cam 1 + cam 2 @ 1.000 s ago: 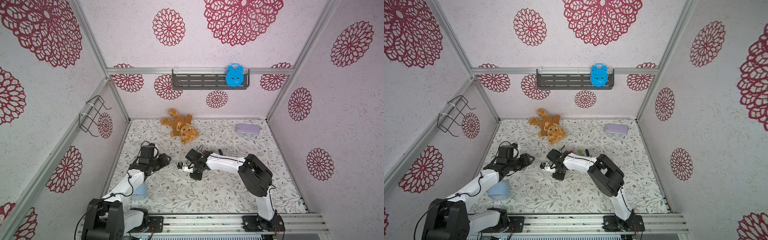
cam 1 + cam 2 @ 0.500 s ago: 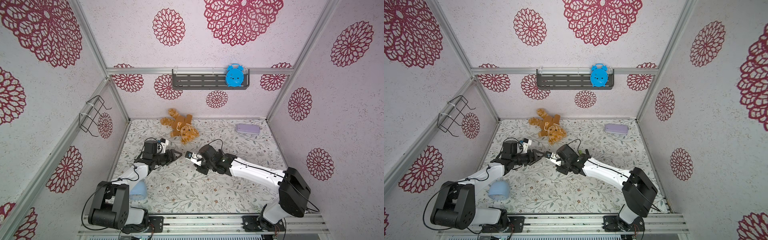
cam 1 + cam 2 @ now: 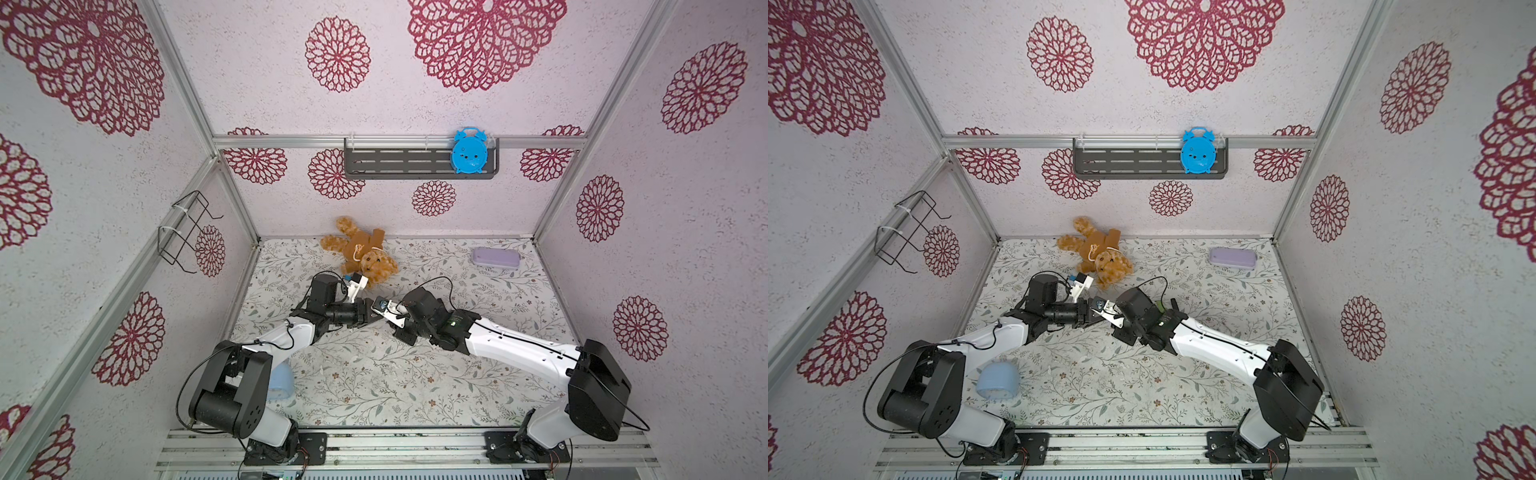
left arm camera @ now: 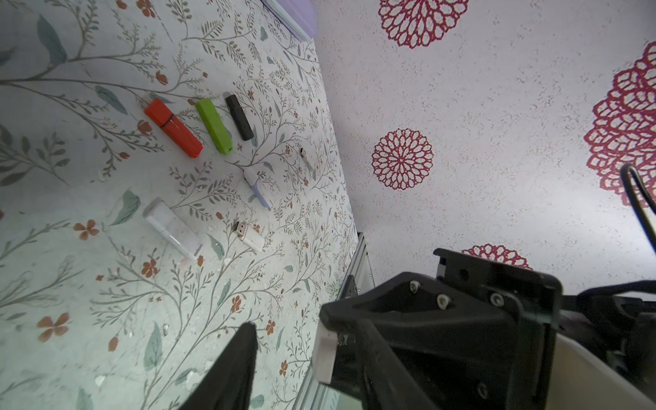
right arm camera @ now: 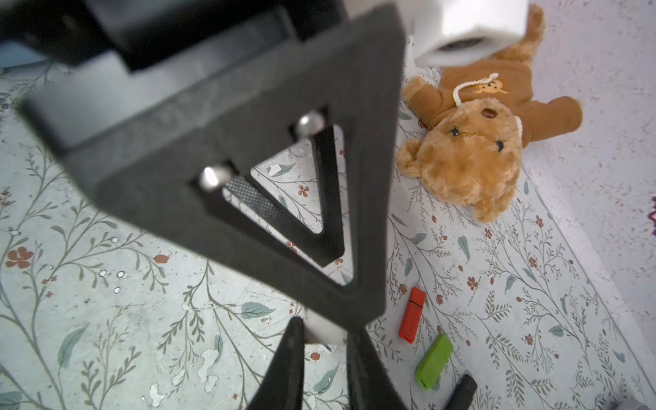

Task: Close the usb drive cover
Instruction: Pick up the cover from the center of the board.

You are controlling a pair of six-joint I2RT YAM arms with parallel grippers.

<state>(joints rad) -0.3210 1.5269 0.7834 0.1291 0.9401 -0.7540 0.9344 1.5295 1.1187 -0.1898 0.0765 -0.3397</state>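
Observation:
My right gripper point(image 5: 324, 330) is shut on a small white usb drive point(image 5: 321, 328), held in the air above the middle of the table. I cannot tell how its cover stands. My left gripper point(image 4: 291, 333) faces it tip to tip. The drive's white end point(image 4: 324, 355) sits between the left jaws, and a gap of table shows between it and the one left finger point(image 4: 241, 358) that is clearly seen. In both top views the left gripper point(image 3: 368, 313) point(image 3: 1090, 313) and right gripper point(image 3: 384, 311) point(image 3: 1106, 311) meet nose to nose.
Other usb drives lie on the table under the right arm: orange point(image 4: 174, 127), green point(image 4: 214, 126), black point(image 4: 239, 117), clear white point(image 4: 174, 227). A teddy bear point(image 3: 365, 259) lies just behind the grippers. A lilac case point(image 3: 496, 257) is at the back right, a pale blue cup point(image 3: 998, 380) at the front left.
The left gripper has swung right and the right arm has stretched out from the right, so the two grippers now meet above the table's middle. The right stays shut on the drive.

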